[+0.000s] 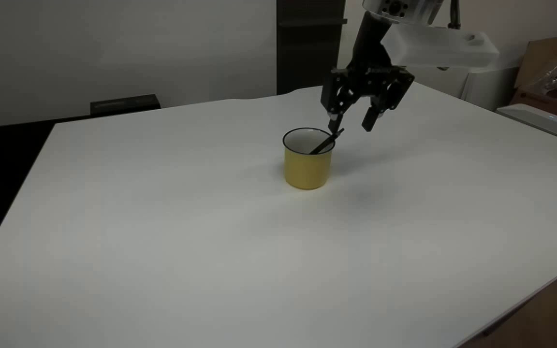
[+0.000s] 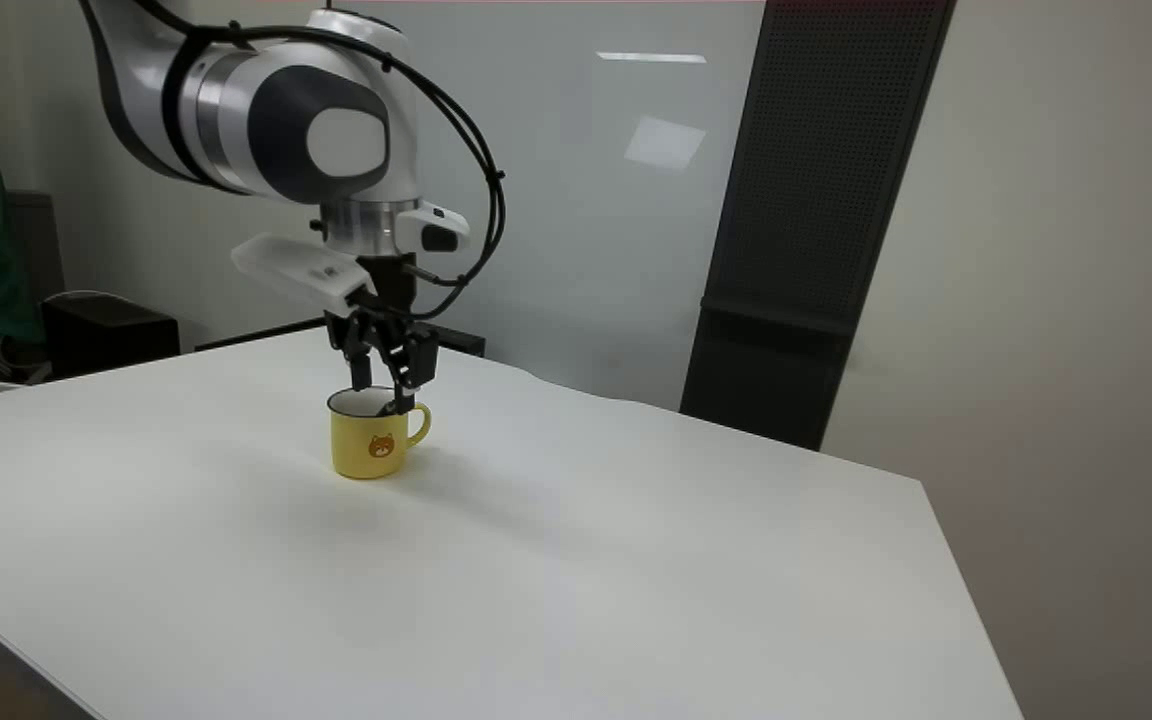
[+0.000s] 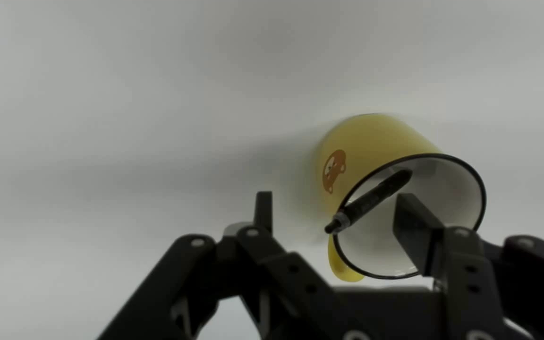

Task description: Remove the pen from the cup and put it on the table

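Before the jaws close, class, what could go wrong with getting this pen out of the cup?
In the wrist view the jaws stand open, one appearing over the cup, one outside it, so closing might catch and drag the cup.
Only a short end of the pen juts out of the cup, so a grip there could slip, dropping it inside.

smooth, low-sheen bench; smooth, glossy-lined cup; plastic-looking pen; matt gripper; polished-metal wrist collar; in an exterior view, beyond the bench's far edge, glossy wall panel.
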Controlling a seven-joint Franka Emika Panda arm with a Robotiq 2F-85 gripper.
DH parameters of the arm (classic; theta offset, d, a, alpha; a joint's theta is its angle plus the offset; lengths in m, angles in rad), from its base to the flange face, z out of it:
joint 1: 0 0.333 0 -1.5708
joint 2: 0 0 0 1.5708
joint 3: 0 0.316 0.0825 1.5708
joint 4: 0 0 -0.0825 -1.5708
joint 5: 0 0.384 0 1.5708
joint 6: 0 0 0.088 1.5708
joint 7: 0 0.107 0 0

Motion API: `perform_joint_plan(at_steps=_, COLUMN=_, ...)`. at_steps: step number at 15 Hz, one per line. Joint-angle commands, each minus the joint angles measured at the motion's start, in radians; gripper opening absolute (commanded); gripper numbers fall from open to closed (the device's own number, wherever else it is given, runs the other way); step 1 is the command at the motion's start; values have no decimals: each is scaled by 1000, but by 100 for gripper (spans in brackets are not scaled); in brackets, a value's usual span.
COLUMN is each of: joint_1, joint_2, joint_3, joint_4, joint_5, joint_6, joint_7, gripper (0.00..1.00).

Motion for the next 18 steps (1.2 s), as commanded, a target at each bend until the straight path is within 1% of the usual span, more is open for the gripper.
perform_joint_plan(at_steps=1, joint_1=-19, joint_2=-3, joint_3=20, joint_4=-2, joint_5=25, joint_6=-12, joint_7=2, gripper=39)
perform_joint_plan(at_steps=2, joint_1=-23, joint_2=-1, joint_3=24, joint_4=-3, joint_5=29, joint_6=-9, joint_7=-2, gripper=31)
perform_joint_plan(at_steps=6, joint_1=-42, joint_2=10, joint_3=45, joint_4=1, joint_5=45, joint_6=-1, joint_7=-21, gripper=5)
perform_joint_plan(at_steps=7, joint_1=-48, joint_2=14, joint_3=51, joint_4=3, joint_5=54, joint_6=1, joint_7=-29, gripper=0)
perform_joint_plan(at_steps=12, joint_1=-82, joint_2=24, joint_3=86, joint_4=7, joint_5=82, joint_6=-5, joint_7=-68, gripper=0)
perform_joint_plan(at_steps=13, joint_1=-87, joint_2=24, joint_3=91, joint_4=8, joint_5=86, joint_6=-6, joint_7=-72, gripper=26)
perform_joint_plan(at_steps=14, joint_1=-93, joint_2=24, joint_3=100, joint_4=10, joint_5=92, joint_6=-7, joint_7=-81, gripper=26)
perform_joint_plan(at_steps=17, joint_1=-97, joint_2=22, joint_3=109, joint_4=21, joint_5=91, joint_6=-7, joint_7=-96, gripper=45)
perform_joint_plan(at_steps=18, joint_1=-97, joint_2=22, joint_3=111, joint_4=27, joint_5=90, joint_6=-6, joint_7=-99, gripper=53)
